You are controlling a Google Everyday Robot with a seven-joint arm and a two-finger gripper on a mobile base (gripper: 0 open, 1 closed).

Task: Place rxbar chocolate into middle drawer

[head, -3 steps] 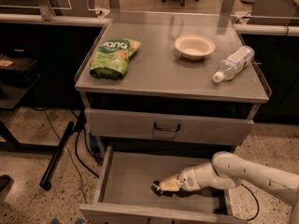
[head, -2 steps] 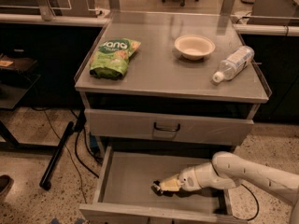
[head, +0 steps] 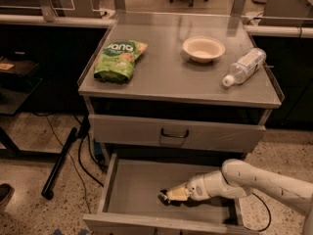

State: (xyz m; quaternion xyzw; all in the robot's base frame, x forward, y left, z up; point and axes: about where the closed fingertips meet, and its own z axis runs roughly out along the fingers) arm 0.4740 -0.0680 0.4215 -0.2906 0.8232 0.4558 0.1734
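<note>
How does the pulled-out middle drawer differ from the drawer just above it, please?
The middle drawer is pulled out, its grey floor showing; the upper drawer is shut, only its front showing. The upper drawer shows a black handle; no handle shows on the middle drawer. The gripper is inside the middle drawer, low over its floor; nothing reaches the upper one. Both are grey metal and cabinet-wide.

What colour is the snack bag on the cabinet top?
Green snack bag, camera view; gripper is down in the middle drawer.
</note>
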